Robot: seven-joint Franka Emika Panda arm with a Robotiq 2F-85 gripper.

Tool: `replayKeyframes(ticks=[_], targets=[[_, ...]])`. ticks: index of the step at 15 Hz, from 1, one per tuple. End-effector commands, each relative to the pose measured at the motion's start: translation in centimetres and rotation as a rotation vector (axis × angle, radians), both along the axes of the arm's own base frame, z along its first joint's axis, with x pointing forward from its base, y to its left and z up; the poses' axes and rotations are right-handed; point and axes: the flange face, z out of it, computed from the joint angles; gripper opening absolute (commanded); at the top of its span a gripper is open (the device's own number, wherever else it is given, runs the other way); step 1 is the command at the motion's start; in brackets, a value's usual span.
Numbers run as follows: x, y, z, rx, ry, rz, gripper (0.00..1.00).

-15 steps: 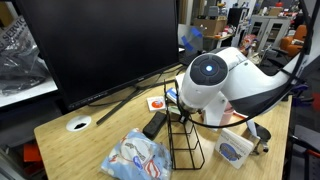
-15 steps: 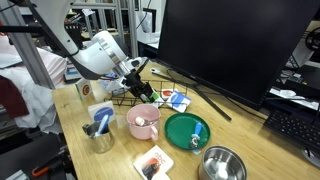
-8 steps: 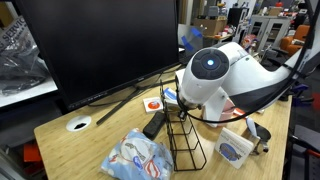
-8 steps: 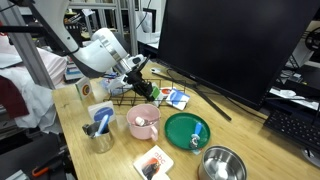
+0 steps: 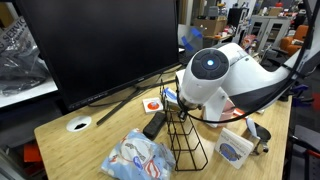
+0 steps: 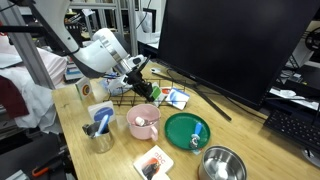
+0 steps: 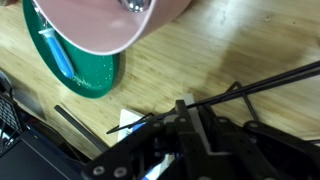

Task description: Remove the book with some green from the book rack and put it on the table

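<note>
Among the thin upright dividers of the black wire book rack (image 5: 188,145), which stands on the light wood-grain desk (image 5: 100,140), the gripper (image 7: 192,125) has its jaws closed on something thin, most likely the book with some green. The book with some green is in the rack, right at the gripper, but it is partly hidden, so its long axis cannot be told. A white paper corner (image 7: 128,120) shows just beside the gripper, near a glossy green plate (image 7: 85,65) and a smooth pink mug (image 7: 110,25). Print on the blue-and-white booklet (image 6: 175,98) is too small to read.
</note>
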Motion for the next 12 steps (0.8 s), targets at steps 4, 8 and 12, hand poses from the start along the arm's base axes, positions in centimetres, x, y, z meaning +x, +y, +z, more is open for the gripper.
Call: replayKeyframes(ticks=[4,8,12], targets=[[0.1,-0.6,0.5,0.090,0.026,-0.037,0.04],[0.2,-1.1,1.4,0.165,0.044,-0.085,0.04],[-0.1,-1.2,2.0,0.218,0.057,-0.124,0.04]])
